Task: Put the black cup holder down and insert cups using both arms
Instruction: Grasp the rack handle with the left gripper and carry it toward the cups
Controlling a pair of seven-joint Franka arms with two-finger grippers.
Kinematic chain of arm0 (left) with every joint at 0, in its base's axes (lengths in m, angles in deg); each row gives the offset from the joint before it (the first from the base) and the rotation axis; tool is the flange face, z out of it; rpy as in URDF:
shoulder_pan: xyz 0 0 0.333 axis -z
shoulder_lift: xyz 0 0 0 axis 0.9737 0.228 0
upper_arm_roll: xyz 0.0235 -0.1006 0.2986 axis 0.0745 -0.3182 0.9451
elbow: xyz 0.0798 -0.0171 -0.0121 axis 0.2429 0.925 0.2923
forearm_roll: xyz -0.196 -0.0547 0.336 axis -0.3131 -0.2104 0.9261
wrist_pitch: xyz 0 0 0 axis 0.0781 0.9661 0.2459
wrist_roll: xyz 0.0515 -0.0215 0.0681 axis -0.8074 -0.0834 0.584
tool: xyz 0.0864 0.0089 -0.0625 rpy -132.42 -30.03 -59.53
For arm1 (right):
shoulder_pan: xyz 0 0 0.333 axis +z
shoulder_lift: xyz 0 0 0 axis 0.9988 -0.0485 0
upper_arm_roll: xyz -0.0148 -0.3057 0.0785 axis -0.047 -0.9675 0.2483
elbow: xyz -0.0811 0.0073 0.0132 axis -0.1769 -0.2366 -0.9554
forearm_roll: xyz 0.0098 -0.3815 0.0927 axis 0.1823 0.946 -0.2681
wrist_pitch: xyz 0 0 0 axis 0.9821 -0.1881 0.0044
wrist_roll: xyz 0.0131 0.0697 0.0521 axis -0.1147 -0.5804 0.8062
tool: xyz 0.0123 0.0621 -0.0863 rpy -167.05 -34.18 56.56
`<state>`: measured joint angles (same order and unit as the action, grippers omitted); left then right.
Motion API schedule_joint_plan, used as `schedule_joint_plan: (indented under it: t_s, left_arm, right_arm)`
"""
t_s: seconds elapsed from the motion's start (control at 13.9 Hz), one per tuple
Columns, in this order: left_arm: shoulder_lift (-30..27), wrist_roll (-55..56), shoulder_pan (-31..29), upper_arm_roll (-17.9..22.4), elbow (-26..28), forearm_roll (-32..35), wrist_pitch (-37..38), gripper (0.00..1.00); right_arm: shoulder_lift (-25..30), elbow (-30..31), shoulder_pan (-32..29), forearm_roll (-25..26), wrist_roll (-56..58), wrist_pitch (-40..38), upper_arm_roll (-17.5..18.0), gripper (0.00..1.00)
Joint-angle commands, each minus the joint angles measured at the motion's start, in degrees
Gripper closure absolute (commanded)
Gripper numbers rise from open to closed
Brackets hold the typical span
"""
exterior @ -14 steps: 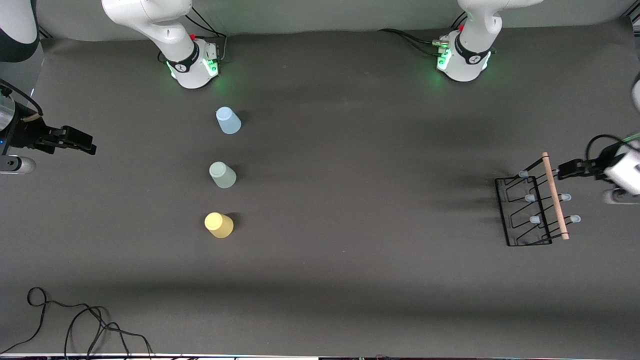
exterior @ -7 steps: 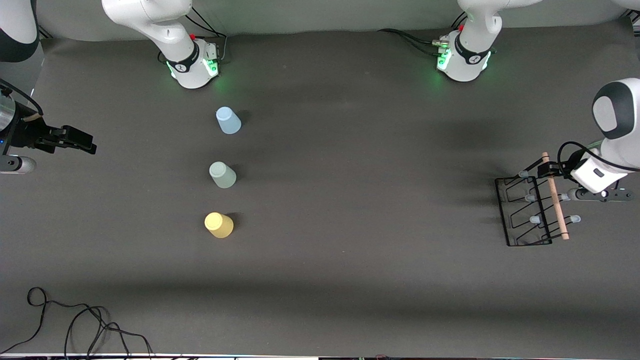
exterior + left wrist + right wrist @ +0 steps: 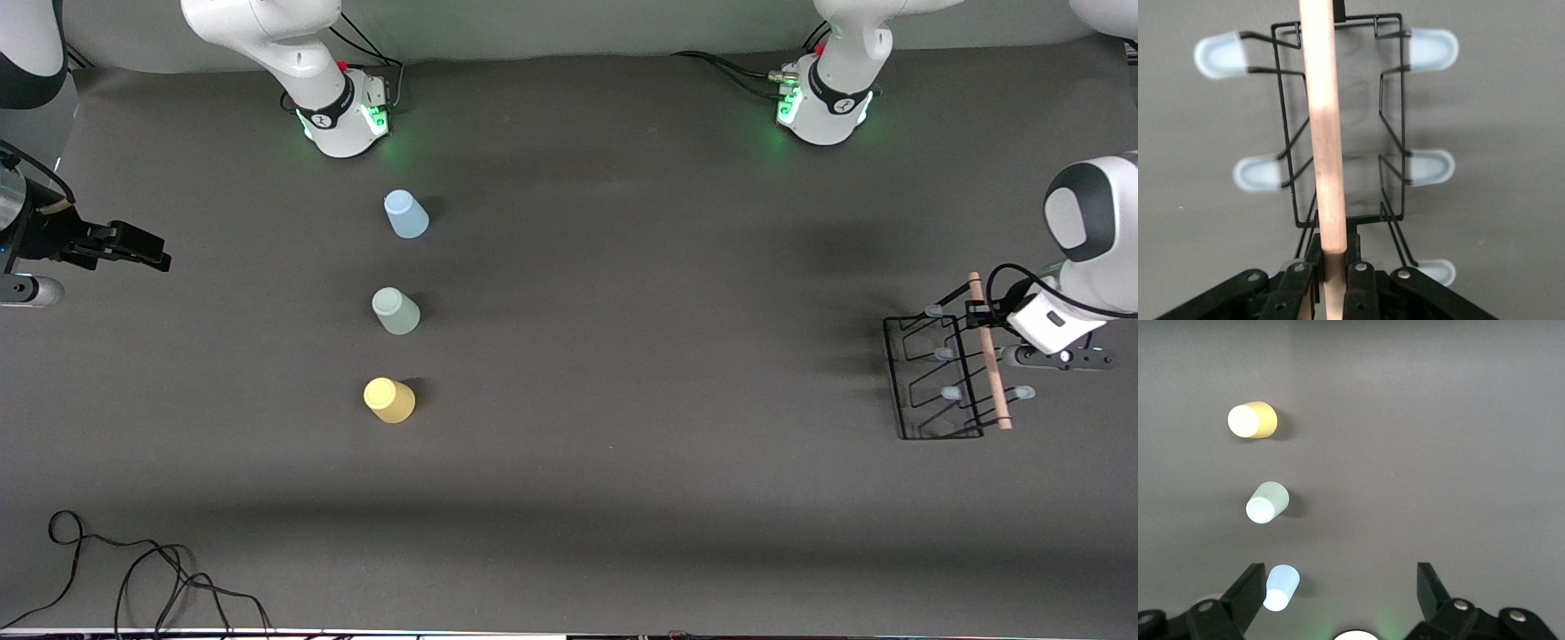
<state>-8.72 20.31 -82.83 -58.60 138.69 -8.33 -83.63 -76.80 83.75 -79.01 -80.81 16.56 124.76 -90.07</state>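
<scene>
The step in hand is the first one: getting hold of the black cup holder (image 3: pixel 947 373), which stands on the tabletop (image 3: pixel 640 356) at the left arm's end, well apart from the cups. The left claw (image 3: pixel 1331 277) sits at the end of the holder's wooden rod (image 3: pixel 1325 133) that lies farther from the front camera, its fingers (image 3: pixel 1361 283) drawn in close on either side of the rod and apparently gripping it.

The three cups stand upside down in a row toward the right arm's end: the blue cup (image 3: pixel 405 214) farthest from the front camera, the green cup (image 3: pixel 395 310) in the middle, the yellow cup (image 3: pixel 388 400) nearest. The right claw (image 3: pixel 1341 587) hangs wide open and empty over the edge of the tabletop at the right arm's end; that arm waits.

As I judge it, the next move calls for lifting the holder level by the rod and carrying it toward the cups, without letting the wire frame swing or tip.

In the front view the left claw is mostly hidden under the wrist, so its contact with the rod shows only in the left wrist view, where the fingertips are in full view. One of the six capped prongs is barely visible there.
</scene>
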Motion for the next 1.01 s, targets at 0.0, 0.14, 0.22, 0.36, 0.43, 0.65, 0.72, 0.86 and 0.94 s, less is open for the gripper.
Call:
schedule_joint_plan:
  t_s: [0.0,0.14,0.22,0.36,0.43,0.65,0.72,0.86,0.94]
  left_arm:
    - [-4.2,-1.1,0.6,-0.4,-3.4,0.8,5.9,1.00]
    - [-6.6,0.2,1.8,-2.3,-3.3,0.5,7.7,1.00]
    - [-7.4,2.5,2.8,-3.5,-3.3,0.1,8.1,1.00]
    - [-8.8,7.7,5.1,-5.7,-3.3,0.2,10.4,1.00]
    - [-9.5,9.5,6.3,-6.7,-3.3,0.2,11.1,1.00]
    - [-9.2,19.2,9.9,-11.0,-4.3,-0.2,11.7,1.00]
    - [-8.9,22.3,11.3,-12.5,-4.4,-0.3,11.2,1.00]
    - [-7.5,32.4,14.9,-15.7,-5.4,-0.3,11.6,1.00]
    - [-7.1,36.5,17.2,-16.7,-5.6,-0.3,11.5,1.00]
  right_arm:
    - [1.5,1.2,0.0,0.5,0.3,-0.2,0.0,0.00]
    - [1.4,1.2,0.0,0.5,0.3,-0.2,0.0,0.00]
    - [1.5,1.2,0.0,0.5,0.3,-0.2,0.0,0.00]
    - [1.5,1.2,0.0,0.5,0.3,-0.2,-0.1,0.00]
    - [1.5,1.2,0.0,0.5,0.3,-0.2,-0.1,0.00]
    - [1.5,1.3,0.0,0.5,-0.4,-0.2,0.0,0.00]
    - [1.5,1.3,0.0,0.5,-0.4,-0.2,0.0,0.00]
    - [1.5,1.3,0.0,0.5,-0.4,-0.2,0.0,0.00]
    - [1.5,1.3,0.0,0.5,-0.4,-0.2,0.0,0.00]
